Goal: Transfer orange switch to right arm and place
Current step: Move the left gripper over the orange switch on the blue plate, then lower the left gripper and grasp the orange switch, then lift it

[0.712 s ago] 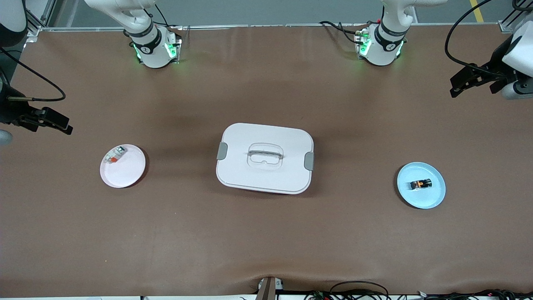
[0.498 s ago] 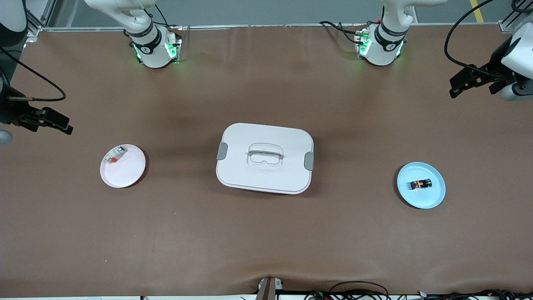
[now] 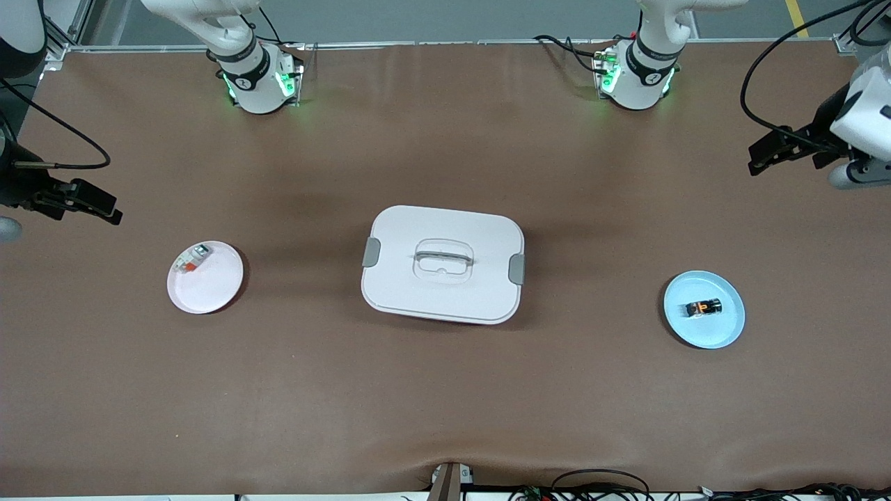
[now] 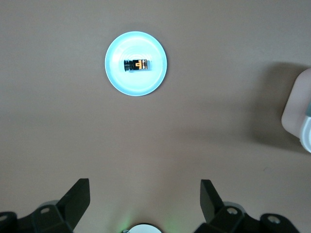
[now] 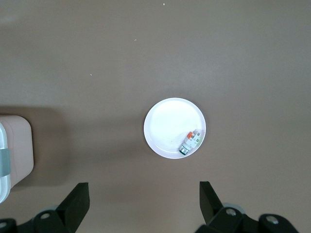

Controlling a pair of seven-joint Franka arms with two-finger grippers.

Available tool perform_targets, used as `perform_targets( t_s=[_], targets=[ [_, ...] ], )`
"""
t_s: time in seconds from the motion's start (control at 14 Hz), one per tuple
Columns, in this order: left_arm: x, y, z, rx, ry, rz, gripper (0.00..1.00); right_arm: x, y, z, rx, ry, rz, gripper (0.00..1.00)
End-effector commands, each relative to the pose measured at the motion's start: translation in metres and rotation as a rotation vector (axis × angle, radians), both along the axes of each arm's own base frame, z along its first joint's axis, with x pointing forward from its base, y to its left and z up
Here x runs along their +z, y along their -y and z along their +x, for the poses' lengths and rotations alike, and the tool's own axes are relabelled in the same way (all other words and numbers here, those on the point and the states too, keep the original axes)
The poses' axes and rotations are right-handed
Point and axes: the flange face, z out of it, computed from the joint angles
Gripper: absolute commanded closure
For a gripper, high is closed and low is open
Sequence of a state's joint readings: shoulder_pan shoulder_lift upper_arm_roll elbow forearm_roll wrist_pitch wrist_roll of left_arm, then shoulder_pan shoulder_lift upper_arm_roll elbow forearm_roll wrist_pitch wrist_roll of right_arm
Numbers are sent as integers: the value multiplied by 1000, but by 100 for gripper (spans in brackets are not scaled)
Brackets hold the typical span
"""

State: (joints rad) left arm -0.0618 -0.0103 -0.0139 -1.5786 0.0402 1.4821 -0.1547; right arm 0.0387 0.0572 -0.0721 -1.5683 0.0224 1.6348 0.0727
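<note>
Left gripper (image 3: pixel 762 149) has shifted slightly downward in the front view since earlier, jaws wide, empty. Orange switch (image 3: pixel 703 307) unmoved on blue plate (image 3: pixel 724 330). Right gripper (image 3: pixel 97 203) waits, jaws wide (spread clear only in wrist views).

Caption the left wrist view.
Open left gripper over bare table; tiny black orange-marked switch lies on round light-blue plate.
</note>
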Motion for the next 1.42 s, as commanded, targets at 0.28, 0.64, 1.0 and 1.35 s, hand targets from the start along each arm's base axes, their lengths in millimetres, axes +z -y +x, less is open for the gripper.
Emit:
perform_targets(
  t_s=[0.28, 0.64, 1.0, 1.35],
  targets=[
    [-72, -22, 36, 18, -35, -6, 0, 7, -3, -3, 13, 4, -16, 0],
    [-147, -34, 53, 23, 1, -7, 0, 7, -3, -3, 13, 4, -16, 0],
    [-224, -55, 70, 17, 34, -12, 0, 7, -5, -3, 17, 4, -16, 0],
    [-282, -76, 92, -11, 79, 43, 0, 7, -5, -3, 17, 4, -16, 0]
  ],
)
